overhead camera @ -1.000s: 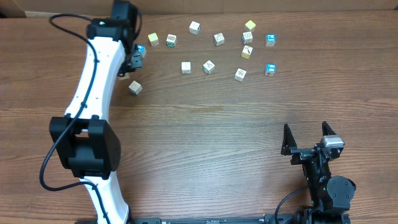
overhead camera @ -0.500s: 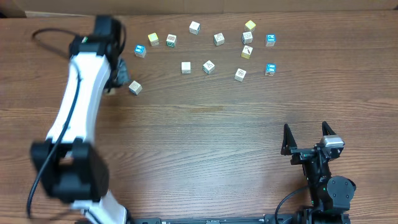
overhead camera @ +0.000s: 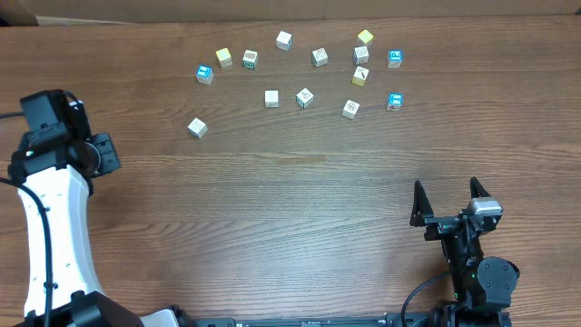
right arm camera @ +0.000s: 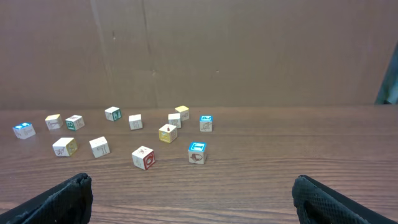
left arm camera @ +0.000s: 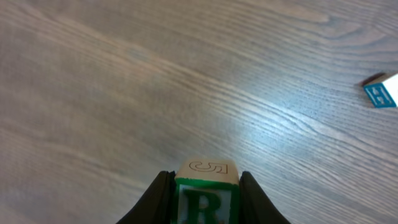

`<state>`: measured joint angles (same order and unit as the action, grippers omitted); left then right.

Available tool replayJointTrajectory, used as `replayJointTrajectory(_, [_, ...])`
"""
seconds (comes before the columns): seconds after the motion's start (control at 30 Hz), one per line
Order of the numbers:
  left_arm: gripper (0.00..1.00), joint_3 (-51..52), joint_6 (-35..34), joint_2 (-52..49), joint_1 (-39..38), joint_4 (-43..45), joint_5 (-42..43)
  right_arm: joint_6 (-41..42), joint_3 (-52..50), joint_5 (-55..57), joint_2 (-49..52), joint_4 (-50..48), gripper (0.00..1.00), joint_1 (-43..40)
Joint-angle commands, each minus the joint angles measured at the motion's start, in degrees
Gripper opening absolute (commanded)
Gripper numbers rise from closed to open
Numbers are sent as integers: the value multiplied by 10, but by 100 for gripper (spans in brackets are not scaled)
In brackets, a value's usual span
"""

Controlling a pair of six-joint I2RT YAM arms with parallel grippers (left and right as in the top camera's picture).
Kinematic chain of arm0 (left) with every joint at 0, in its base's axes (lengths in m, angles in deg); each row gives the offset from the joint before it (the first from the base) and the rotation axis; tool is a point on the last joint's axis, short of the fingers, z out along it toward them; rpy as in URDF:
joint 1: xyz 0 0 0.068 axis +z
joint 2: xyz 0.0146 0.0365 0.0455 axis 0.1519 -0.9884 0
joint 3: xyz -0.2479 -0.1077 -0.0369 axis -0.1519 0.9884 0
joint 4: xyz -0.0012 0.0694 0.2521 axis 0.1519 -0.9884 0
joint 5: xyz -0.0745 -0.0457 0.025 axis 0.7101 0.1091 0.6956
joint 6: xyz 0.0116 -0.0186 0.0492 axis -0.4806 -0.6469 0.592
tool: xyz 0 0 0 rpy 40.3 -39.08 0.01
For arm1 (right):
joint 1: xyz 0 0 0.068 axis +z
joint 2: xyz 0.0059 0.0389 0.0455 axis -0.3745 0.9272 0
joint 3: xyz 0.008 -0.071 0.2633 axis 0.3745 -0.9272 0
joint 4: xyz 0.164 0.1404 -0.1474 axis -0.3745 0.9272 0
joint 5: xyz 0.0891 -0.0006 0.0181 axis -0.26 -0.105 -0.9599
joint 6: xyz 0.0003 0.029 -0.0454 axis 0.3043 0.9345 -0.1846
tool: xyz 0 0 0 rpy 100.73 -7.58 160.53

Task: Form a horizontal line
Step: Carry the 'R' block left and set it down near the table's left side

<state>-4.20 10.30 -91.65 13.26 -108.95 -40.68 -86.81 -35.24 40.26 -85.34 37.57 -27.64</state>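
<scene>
**Left pincer holds the green "R" cube, well away from the rest**

Seen from the left wrist, the left pincer [left arm camera: 206, 180] is closed on the green "R" cube [left arm camera: 206, 204]. One dark finger presses each side of it, and its pale top face shows between them. Bare wooden table [left arm camera: 124, 74] lies ahead of it, with one blue-faced cube [left arm camera: 380, 93] at the far right edge of that view.

From overhead, the left arm sits at the far left of the table, well apart from the scattered cubes [overhead camera: 305, 97] near the top. These cubes do not yet form a row. A single whitish cube [overhead camera: 197, 127] lies nearest, between the arm and the group.

The right pincer [overhead camera: 446, 191] rests at the lower right with its fingers spread wide and nothing between them.

Likely risks (judged from the layout alone):
- The held cube is being carried away from the group, so a low pass back could knock the lone whitish cube aside.
- Setting it down off the level of its neighbours, or twisted, would leave the line crooked.
- How deep the grip goes cannot be seen, so the cube may slip.
</scene>
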Motion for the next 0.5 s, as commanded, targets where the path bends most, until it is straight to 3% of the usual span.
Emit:
replayJointTrajectory(0.0, [4,7,127,-7,10,11,52,-3,-6,0,-3,-2,100,-1])
replayJointTrajectory(0.2, [5,7,235,-62,13,10,52,-3,-6,0,-3,-2,100,-1])
replayJointTrajectory(0.47, [4,7,252,-149,14,34,41,-3,-6,0,-3,-2,100,-1])
